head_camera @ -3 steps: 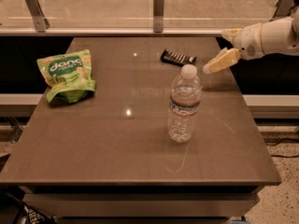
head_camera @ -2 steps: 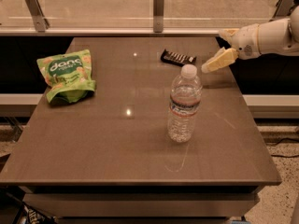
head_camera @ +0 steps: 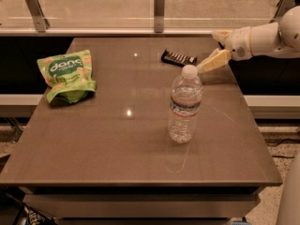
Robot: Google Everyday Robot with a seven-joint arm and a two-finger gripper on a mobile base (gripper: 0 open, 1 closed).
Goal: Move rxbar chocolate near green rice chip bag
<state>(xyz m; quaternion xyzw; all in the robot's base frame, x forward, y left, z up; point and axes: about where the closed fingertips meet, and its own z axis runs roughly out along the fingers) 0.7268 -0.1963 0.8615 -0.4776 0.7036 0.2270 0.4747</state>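
The rxbar chocolate (head_camera: pixel 178 57), a small flat black wrapper, lies on the far part of the table. The green rice chip bag (head_camera: pixel 66 75) lies at the table's left side, well apart from the bar. My gripper (head_camera: pixel 214 48) hovers just right of the bar, above the table's far right part, with its pale fingers (head_camera: pixel 213 61) spread open and empty. It is not touching the bar.
A clear plastic water bottle (head_camera: pixel 184 104) stands upright mid-table, in front of the bar and between it and the near edge. The brown table (head_camera: pixel 117 149) has a railing with metal posts (head_camera: pixel 159 3) behind it. The white arm (head_camera: pixel 267 39) reaches in from the right.
My gripper has shifted slightly left, toward the bar. The bar, bag and bottle have not moved.
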